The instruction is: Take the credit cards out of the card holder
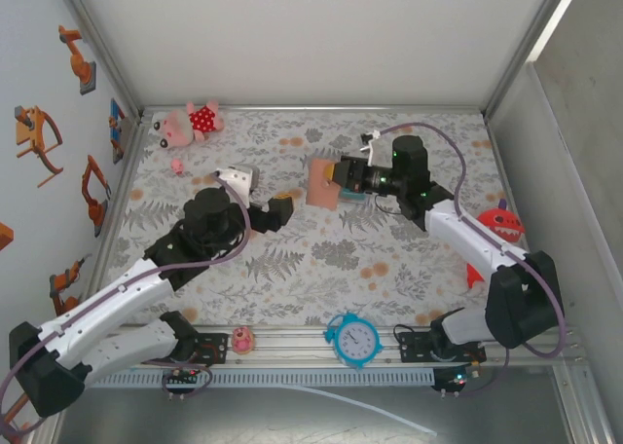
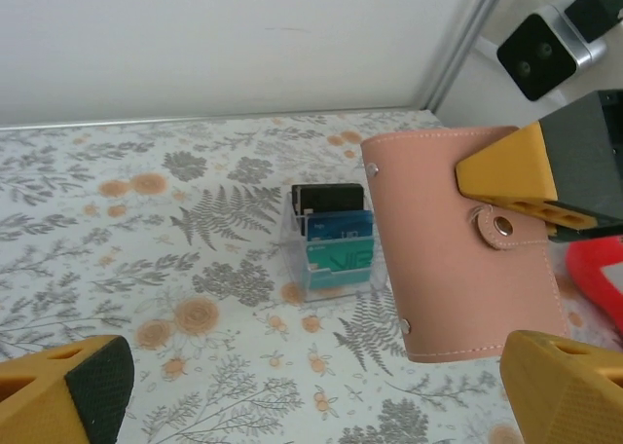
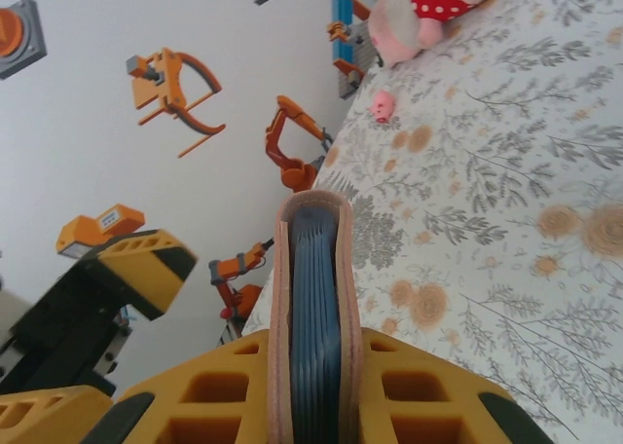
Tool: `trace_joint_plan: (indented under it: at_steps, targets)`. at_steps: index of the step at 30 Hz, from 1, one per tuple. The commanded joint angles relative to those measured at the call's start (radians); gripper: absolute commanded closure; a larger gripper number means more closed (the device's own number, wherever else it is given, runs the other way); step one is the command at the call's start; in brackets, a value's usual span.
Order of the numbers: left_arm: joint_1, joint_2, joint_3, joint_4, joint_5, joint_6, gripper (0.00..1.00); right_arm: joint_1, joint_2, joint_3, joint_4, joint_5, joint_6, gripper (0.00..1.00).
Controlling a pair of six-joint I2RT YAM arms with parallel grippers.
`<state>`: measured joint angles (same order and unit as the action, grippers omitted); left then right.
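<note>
Right wrist view: right gripper (image 3: 316,386) is pinching the closed tan leather card holder (image 3: 316,298) upright over the table. Left gripper (image 2: 311,395) is gaping wide beside it. The holder is likely light, supple and slightly slick; the snap tab (image 2: 501,228) is probably the best purchase.

The white, black-jointed left arm (image 1: 127,298) reaches forward. The yellow-fingered left gripper (image 1: 270,203) has its jaws spread wide, holding nothing. The matching right arm (image 1: 467,240) extends forward-left, and the right gripper (image 1: 343,176) is clamped on the tan-brown leather card holder (image 1: 319,183).
</note>
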<state>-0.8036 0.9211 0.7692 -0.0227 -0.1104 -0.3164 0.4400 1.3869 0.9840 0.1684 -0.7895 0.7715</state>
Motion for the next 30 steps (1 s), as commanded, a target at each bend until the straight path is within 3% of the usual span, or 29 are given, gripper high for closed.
trace_joint_plan:
  at_steps: [1, 6, 13, 21, 27, 30]
  targets:
    - [0.047, -0.01, -0.018, 0.006, 0.235, -0.047, 0.02, 0.027, 0.013, 0.082, -0.065, -0.064, -0.087, 1.0]
    - [0.111, 0.045, -0.016, 0.106, 0.448, -0.079, 0.01, 0.058, 0.032, 0.13, -0.06, -0.106, -0.106, 1.0]
    - [0.156, 0.125, -0.016, 0.203, 0.635, -0.107, 0.09, 0.088, 0.041, 0.183, -0.076, -0.138, -0.136, 1.0]
    - [0.188, 0.127, -0.06, 0.268, 0.763, -0.152, 0.22, 0.103, 0.058, 0.23, -0.073, -0.171, -0.144, 1.0]
    - [0.198, 0.097, -0.099, 0.313, 0.795, -0.164, 0.39, 0.115, 0.067, 0.237, -0.06, -0.176, -0.133, 1.0]
    - [0.204, 0.096, -0.112, 0.356, 0.809, -0.189, 0.39, 0.125, 0.064, 0.233, -0.054, -0.176, -0.129, 1.0]
